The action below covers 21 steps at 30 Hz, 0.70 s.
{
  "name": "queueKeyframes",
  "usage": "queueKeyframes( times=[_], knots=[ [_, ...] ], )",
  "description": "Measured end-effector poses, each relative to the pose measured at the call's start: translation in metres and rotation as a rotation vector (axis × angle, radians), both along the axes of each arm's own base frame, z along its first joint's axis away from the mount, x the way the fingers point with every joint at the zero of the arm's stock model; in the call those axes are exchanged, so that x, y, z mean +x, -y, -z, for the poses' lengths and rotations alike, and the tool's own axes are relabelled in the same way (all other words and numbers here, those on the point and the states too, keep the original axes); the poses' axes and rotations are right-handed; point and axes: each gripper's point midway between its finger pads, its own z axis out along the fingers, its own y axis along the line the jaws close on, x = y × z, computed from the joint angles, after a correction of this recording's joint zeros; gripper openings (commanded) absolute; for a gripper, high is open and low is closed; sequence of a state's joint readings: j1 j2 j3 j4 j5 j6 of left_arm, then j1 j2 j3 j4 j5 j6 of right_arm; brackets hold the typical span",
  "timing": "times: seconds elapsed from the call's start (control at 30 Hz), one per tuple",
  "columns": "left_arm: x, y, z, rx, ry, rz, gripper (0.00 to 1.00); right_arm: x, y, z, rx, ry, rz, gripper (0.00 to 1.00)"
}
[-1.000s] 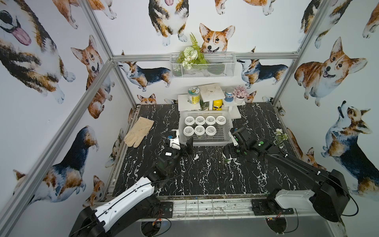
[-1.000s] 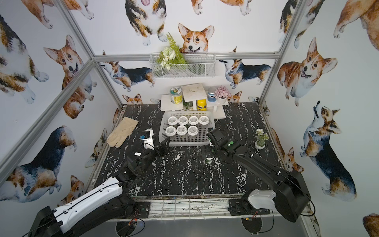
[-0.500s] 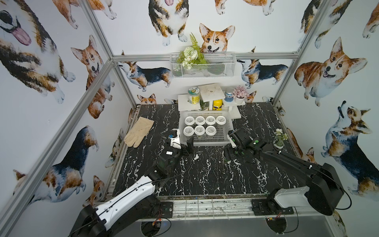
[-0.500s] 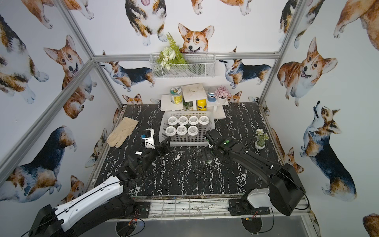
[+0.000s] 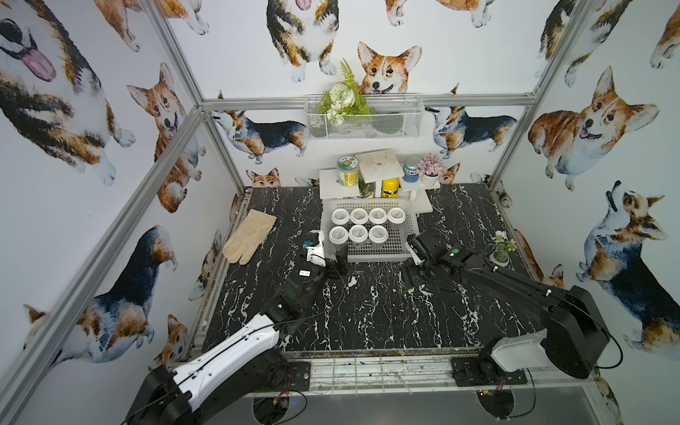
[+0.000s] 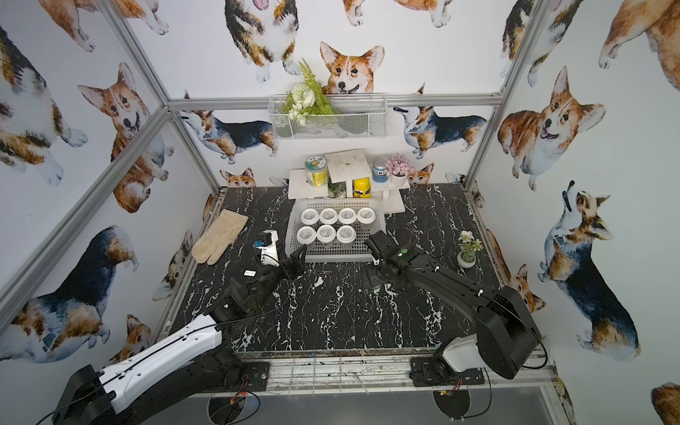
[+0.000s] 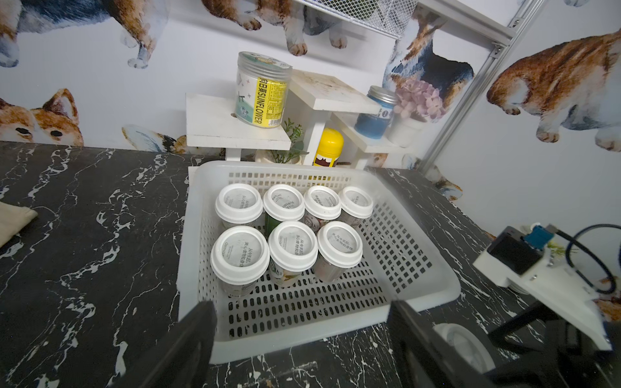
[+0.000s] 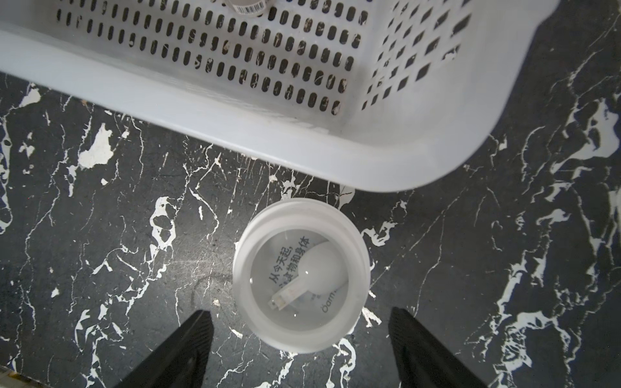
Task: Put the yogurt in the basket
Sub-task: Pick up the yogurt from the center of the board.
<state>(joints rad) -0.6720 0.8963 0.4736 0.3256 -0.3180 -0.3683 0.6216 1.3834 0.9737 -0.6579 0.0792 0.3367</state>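
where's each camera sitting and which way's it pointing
Both top views: high over the near edge of the table, facing down toward the back wall; left arm, right arm show.
Left wrist: raised, facing the basket and seven yogurt cups inside; open left gripper frames it.
Right wrist: looking down at the lone cup on the table; open right gripper flanks it.
Shared: both wrist views show basket rim.

Seven yogurt cups point(image 6: 326, 233) in two rows inside the white basket point(image 6: 336, 257), tan glove point(image 6: 219, 237) on black marbled desk point(image 6: 331, 312), potted plant point(image 6: 467, 254) nearby.
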Motion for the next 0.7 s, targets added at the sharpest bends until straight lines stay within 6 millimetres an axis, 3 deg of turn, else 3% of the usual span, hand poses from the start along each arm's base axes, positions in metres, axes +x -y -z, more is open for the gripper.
queueKeyframes(
  times=[0.7],
  knots=[
    [0.0007,-0.0003,0.0002,0.001,-0.002,-0.001,0.84,0.0022,-0.0041,0.0069,-0.036,-0.007,-0.012,0.81]
  ],
)
